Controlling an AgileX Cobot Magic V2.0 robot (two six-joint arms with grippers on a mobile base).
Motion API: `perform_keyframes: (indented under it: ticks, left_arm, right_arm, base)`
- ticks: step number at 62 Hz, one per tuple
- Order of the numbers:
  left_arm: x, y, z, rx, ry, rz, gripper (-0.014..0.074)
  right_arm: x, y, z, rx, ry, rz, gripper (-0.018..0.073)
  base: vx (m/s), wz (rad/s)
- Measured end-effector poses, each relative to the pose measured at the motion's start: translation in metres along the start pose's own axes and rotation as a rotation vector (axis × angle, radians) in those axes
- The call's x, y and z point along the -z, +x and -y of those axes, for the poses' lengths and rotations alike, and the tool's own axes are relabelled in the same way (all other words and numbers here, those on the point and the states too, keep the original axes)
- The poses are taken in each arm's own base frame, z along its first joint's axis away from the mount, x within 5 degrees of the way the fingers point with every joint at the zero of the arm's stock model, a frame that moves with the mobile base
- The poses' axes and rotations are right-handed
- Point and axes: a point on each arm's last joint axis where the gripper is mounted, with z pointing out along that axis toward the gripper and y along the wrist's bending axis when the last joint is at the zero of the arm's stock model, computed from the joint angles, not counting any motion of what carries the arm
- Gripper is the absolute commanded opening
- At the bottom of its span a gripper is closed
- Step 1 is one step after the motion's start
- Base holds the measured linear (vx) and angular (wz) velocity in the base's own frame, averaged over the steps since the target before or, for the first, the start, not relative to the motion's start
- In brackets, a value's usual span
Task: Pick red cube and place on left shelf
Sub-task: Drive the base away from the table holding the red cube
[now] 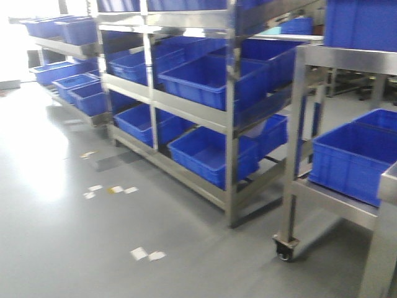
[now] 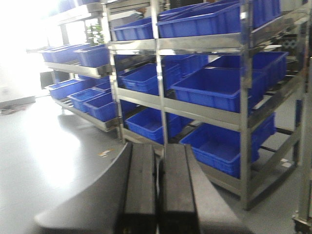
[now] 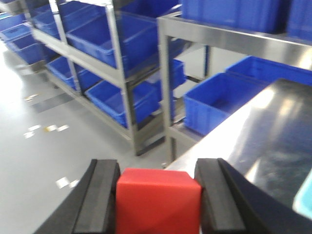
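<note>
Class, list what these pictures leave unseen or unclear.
- Right wrist: red cube's underside, cut off by the bottom edge; right gripper covers its sides.
- Front: shelf top, cut off by the upper edge.
- Left wrist: left gripper's base, cropped below.

Left pincer (image 2: 159,195) closed, black fingers (image 2: 141,190) side by side with only a slit between, stretched toward 12 o'clock in its wrist view. Right pincer (image 3: 158,204) clamped on the red cube (image 3: 158,200), pads at its 9 and 3 o'clock.

red cube (image 3: 158,201), blue crates (image 1: 208,82), grey floor (image 1: 62,236)
</note>
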Motion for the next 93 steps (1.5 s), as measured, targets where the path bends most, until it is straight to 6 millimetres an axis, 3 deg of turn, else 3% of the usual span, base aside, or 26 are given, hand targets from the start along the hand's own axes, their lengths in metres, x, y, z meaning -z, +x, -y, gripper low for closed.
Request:
perform_keyframes:
  ticks: [93]
  left_arm:
    - [0.0, 0.0, 0.0, 0.0, 0.0, 0.0, 0.0106]
  right_arm:
    - [0.0, 0.0, 0.0, 0.0, 0.0, 0.0, 0.0057]
  base:
    - [-0.29, 0.41]
